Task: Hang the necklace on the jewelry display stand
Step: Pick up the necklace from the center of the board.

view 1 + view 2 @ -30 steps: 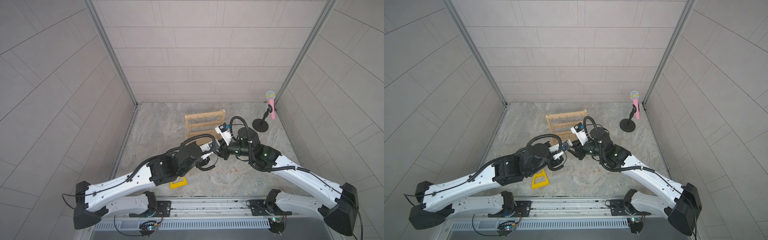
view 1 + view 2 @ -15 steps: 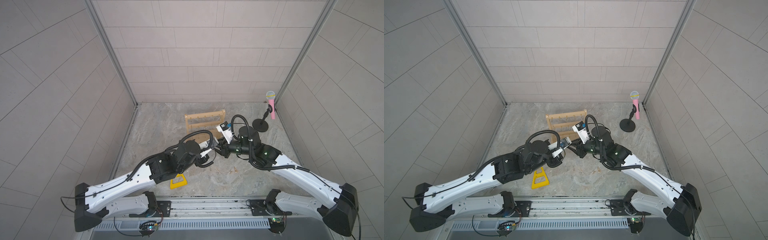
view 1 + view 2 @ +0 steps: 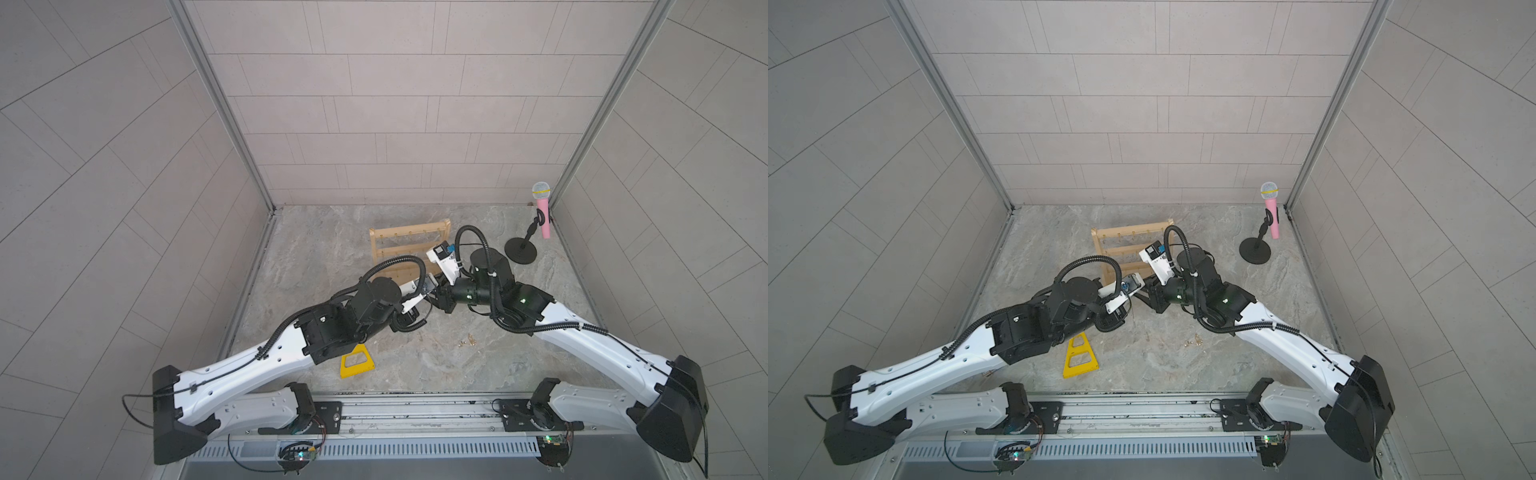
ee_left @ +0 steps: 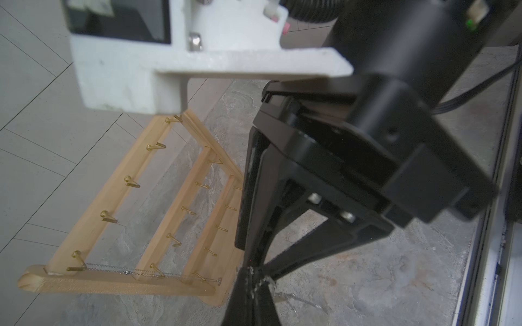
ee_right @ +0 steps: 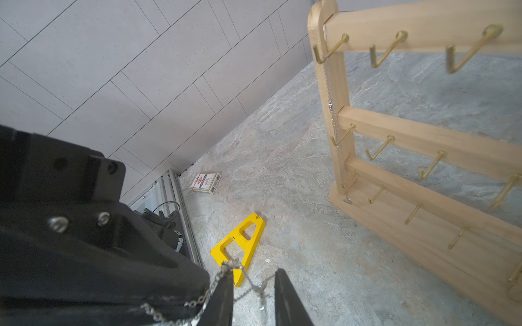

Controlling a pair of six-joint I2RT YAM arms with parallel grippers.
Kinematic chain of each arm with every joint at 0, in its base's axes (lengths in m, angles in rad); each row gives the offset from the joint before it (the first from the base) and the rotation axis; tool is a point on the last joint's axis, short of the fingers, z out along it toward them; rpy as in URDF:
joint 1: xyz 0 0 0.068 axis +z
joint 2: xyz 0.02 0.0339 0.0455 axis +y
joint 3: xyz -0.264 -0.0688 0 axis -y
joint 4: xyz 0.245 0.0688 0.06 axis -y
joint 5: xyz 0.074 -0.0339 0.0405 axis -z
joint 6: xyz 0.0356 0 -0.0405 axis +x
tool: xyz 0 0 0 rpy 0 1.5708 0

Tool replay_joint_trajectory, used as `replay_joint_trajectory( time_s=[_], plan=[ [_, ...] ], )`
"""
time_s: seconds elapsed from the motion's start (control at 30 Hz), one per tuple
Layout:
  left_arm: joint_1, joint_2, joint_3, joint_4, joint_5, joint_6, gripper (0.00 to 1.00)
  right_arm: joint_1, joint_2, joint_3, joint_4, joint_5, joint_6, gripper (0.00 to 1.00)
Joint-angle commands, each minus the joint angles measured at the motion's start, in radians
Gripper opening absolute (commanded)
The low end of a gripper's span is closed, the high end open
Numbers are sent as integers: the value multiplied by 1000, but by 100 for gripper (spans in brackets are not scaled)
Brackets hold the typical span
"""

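While the left claw (image 4: pixel 252 272) pinches the necklace (image 5: pixel 232 264) just in front of the stand (image 3: pixel 409 228), above the bench (image 3: pixel 457 365), the right claw (image 5: pixel 254 275) stands narrowly parted beside it, the necklace seemingly crossing its gap unclamped.

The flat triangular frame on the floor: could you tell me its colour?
The flat triangular frame is yellow, clearest in the right wrist view.

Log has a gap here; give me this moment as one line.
left gripper: shut on necklace | right gripper: open, necklace between fingers | jewelry display stand: upright, another chain hung
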Motion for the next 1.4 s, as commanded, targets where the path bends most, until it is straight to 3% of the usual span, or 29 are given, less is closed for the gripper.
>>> replay_joint_trajectory(
  time_s=[0.0,0.7,1.37],
  plan=[
    [15,4,6,14,9,1,0,-7,2,24,24,-31,-27,28],
    [36,3,3,46,9,-10,0,-9,22,-25,94,-189,-43,29],
    [80,-42,-2,100,84,-61,0,-3,88,-49,169,-202,-21,34]
  ],
)
